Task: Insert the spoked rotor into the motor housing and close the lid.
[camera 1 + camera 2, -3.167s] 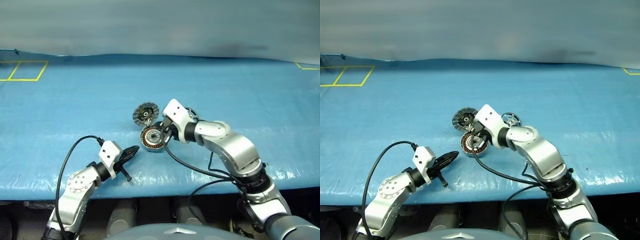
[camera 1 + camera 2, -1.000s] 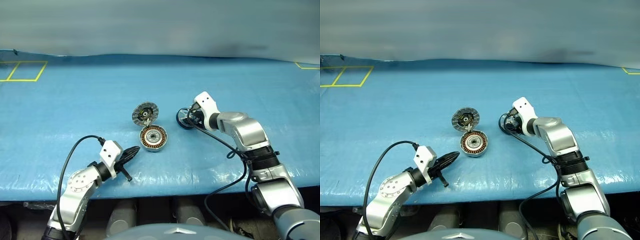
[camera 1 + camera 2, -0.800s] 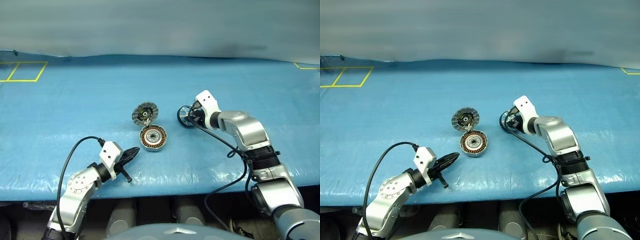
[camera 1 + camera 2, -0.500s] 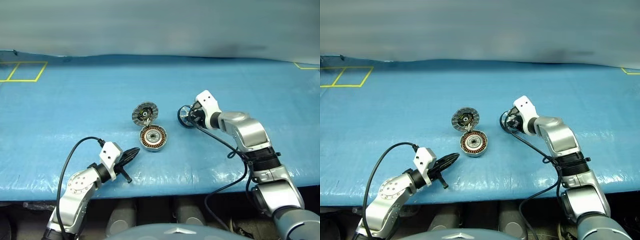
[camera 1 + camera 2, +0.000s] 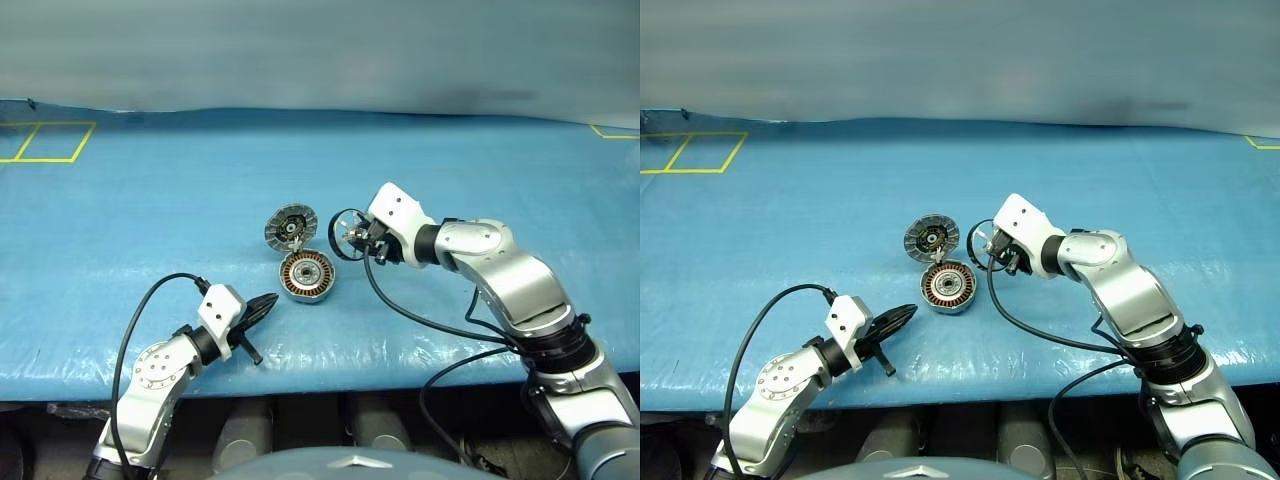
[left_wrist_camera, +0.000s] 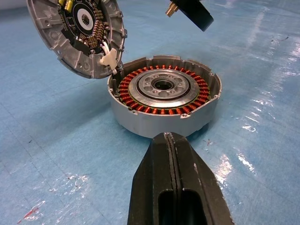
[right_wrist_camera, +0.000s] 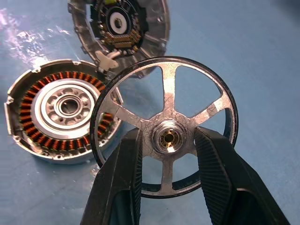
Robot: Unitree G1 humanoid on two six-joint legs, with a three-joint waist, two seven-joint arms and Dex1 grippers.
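Centrally on blue desk [image 5: 150,200]: motor housing [image 5: 306,275], copper windings exposed, with hinged lid [image 5: 291,227] tilted open at its far side. Just right of both, clear of the surface: spoked rotor [image 7: 165,126], pinched at the hub by jaws of right gripper [image 7: 168,140]. Near left, short of the housing: left gripper [image 6: 172,140], jaws pressed together, holding nothing.

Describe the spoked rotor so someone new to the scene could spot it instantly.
On the blue table cover, find the open motor housing near the middle, its hinged lid standing behind it. Just to the robot's right of those, the right end effector holds the spoked rotor off the cover. Unlike its neighbours, it is a thin black-rimmed wheel with open silver spokes and no copper.
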